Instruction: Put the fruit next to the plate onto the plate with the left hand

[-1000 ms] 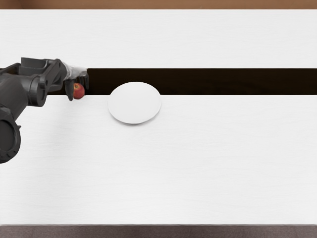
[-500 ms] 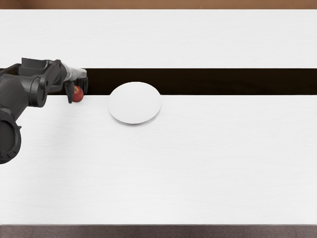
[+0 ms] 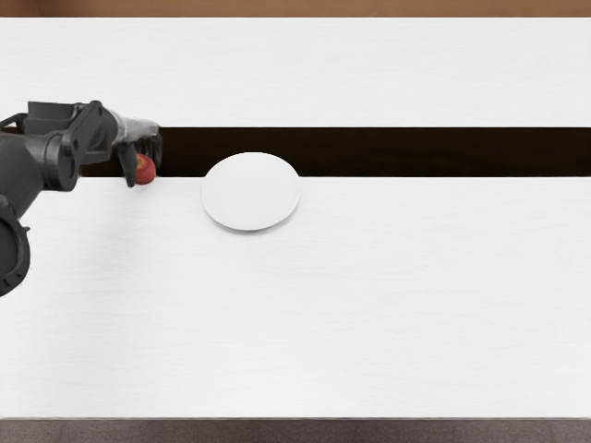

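Head view shows the left hand (image 3: 138, 155) at the far edge of the table (image 3: 369, 295) surface, close to its left edge, where a dark gap (image 3: 416, 151) runs across. The arm enters from the left edge of the picture. The right arm is not in view.

Hand state: the fingers (image 3: 128, 173) are curled around the fruit (image 3: 145, 167), a small red item, with one dark finger on its left side and others over its top and right. This reads as a grasp. Whether the fruit is clear of the surface or touching it cannot be told from this view.

Fruit position: inside the hand, at the far edge of the surface, well to the left of the plate (image 3: 251, 191) and apart from it. The plate lies at the same far edge, left of centre, and carries nothing.

Step in hand, as judged: grasp secured, transfer not yet begun.

Next move calls for:
1. Lift the fruit clear of the surface.
2. Carry it rightward along the far edge until it is over the plate's middle.
3. Lower, then release the fingers.

Keep the grip firm; a round fruit may roll into the gap if dropped short.
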